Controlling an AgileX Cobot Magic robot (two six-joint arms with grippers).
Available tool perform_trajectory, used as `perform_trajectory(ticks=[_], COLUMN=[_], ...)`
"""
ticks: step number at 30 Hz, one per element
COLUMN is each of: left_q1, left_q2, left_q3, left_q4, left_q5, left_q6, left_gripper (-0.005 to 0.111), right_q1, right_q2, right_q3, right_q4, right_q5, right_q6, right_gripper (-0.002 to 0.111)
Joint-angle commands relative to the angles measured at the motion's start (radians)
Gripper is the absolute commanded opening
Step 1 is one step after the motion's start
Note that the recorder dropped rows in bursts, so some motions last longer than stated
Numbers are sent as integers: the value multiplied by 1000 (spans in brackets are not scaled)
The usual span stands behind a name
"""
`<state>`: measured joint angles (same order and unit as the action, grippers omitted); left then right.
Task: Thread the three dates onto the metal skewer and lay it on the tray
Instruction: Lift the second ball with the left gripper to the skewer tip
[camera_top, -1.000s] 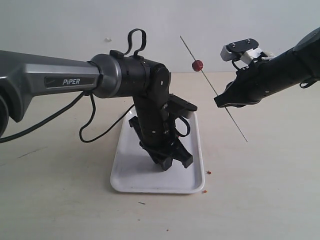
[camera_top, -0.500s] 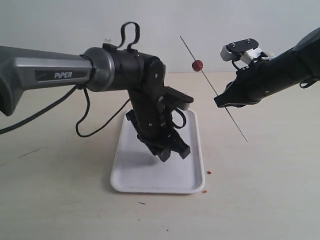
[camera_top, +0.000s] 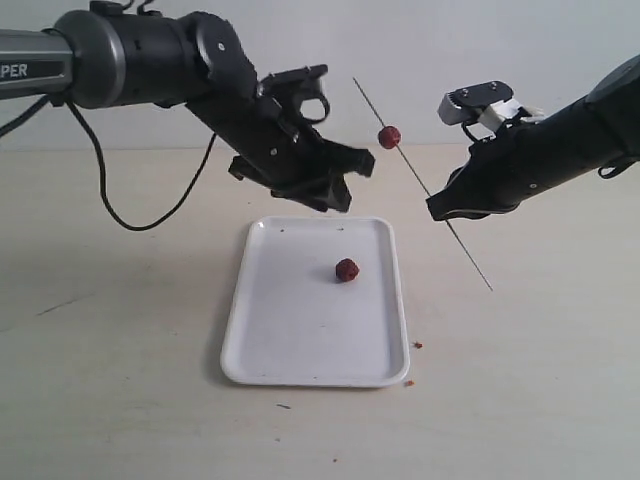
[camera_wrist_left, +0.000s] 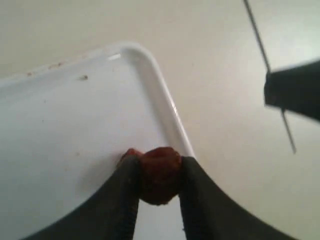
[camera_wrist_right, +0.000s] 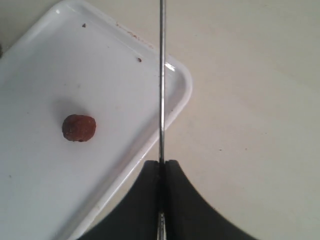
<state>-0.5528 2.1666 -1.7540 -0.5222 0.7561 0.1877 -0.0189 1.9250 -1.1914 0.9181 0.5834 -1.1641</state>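
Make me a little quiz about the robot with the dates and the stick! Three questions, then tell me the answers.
1. How many dates are threaded on the metal skewer?
2. True or false: two dates lie on the white tray.
3. What sits between the jaws of the left gripper? A) a date B) the skewer C) nothing

Key:
1. One, the threaded date.
2. False: only one loose date lies there.
3. A, the held date.

Left tool (camera_wrist_left: 159, 167) and right tool (camera_wrist_right: 161, 167) (both aloft) look part open around a date and pinched closed, respectively.
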Motion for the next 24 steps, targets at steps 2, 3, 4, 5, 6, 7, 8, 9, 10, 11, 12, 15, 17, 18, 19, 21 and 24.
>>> perform_trajectory(ticks=[2,3,4,5,6,7,8,9,10,11,12,15,17,18,19,21,24], left_q1=[100,121,141,161,179,193,208,221,231,242,251,265,265,265,263,261,261], left_q2=[-14,-14,-14,-14,-14,-14,-14,-14,-14,-14,-14,-14,-14,-14,-14,-14,-14], left_q3=[-2,-2,-2,-2,-2,-2,-2,-2,-2,-2,-2,-2,-2,-2,-2,-2,-2], left_q4=[-333,-413,-492,-563,-621,-664,-706,-736,-757,-780,-802,-865,-879,-879,-879,-879,-875], left_q5=[-81,-84,-84,-84,-84,-84,-84,-84,-84,-84,-86,-99,-117,-129,-136,-143,-140], left_q6=[73,99,128,152,167,176,178,178,178,184,193,215,230,231,240,259,275], left_gripper=[28,28,28,28,28,28,28,28,28,28,28,28,28,28,28,28,28], right_q1=[-4,-4,-4,-4,-4,-4,-4,-4,-4,-4,-4,-4,-4,-4,-4,-4,-4], right_q2=[-6,-6,-6,-6,-4,-4,-4,-4,-4,-4,-4,-4,-4,-4,-4,-4,-4], right_q3=[-3,-3,-3,-3,-3,-3,-3,-3,-3,-3,-3,-3,-3,-3,-3,-3,-3], right_q4=[58,72,95,118,130,135,137,139,139,139,139,139,139,139,137,137,148], right_q5=[79,93,114,140,162,188,212,225,228,239,253,306,316,322,332,359,382], right_q6=[8,9,10,10,10,10,10,10,10,10,10,7,7,7,4,-22,-44], right_gripper=[0,0,0,0,0,0,0,0,0,0,0,0,0,0,0,0,0])
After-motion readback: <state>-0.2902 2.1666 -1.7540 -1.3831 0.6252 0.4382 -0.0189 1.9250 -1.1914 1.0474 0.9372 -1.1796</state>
